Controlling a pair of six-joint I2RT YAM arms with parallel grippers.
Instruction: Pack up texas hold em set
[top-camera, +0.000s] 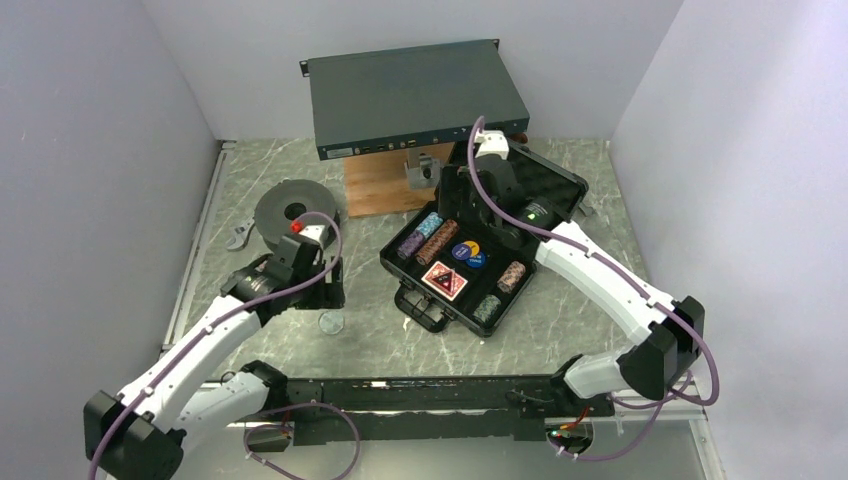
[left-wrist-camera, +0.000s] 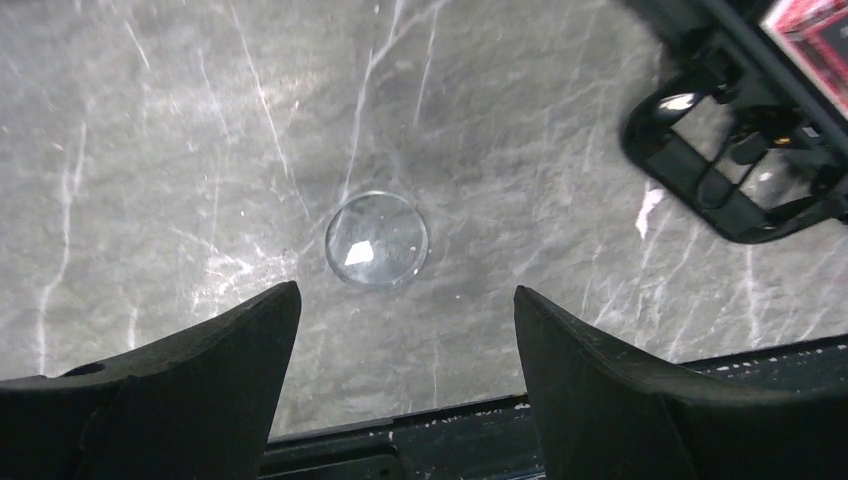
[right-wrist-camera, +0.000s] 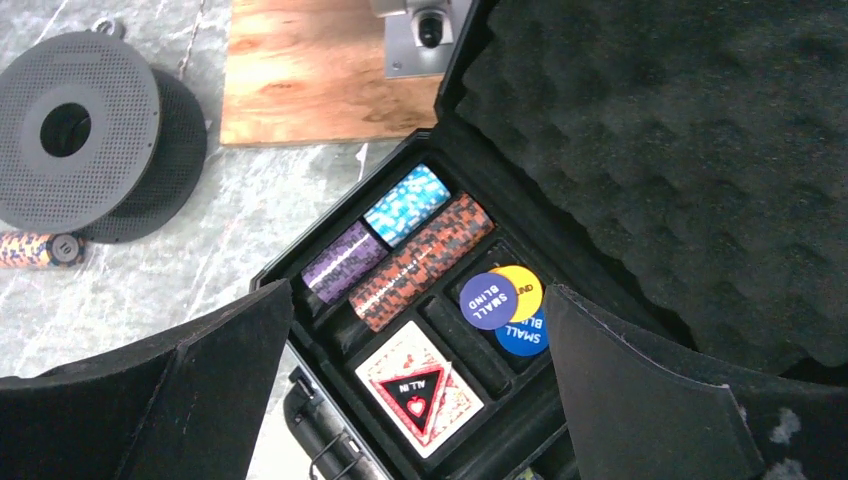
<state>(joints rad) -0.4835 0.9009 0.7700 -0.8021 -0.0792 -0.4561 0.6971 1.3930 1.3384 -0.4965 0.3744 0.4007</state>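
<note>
Just left of the case (top-camera: 450, 312), the clear disc (left-wrist-camera: 376, 238) lay flat under the nearer left gripper (left-wrist-camera: 405, 292), jaws wide, empty

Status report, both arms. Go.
Left end effector open above clear round disc on marble table. Right end effector open over open black foam-lined case. One orange chip roll loose beside dark perforated spool.
</note>
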